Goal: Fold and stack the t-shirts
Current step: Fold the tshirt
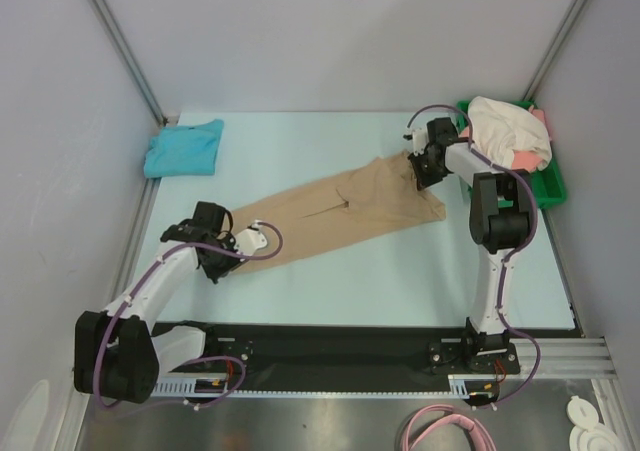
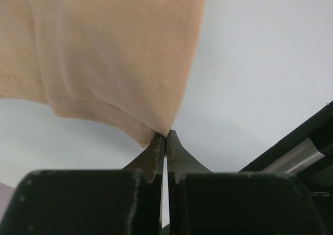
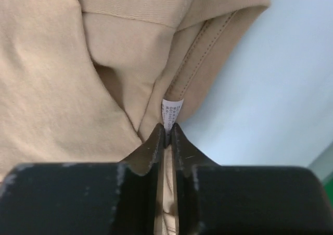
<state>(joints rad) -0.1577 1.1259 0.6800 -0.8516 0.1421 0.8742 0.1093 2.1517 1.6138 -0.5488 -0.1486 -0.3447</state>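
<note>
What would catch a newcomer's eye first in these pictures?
The tan shirt lies stretched diagonally across the table, pinched at its ends by the left gripper and the right gripper. A teal shirt lies far left; a cream shirt is heaped in the green tray far right.

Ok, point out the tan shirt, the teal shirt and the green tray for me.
tan shirt (image 1: 340,209), top view, middle of the cloth between the two arms.
teal shirt (image 1: 185,149), top view, centre of the cloth.
green tray (image 1: 549,185), top view, bare right rim.
</note>
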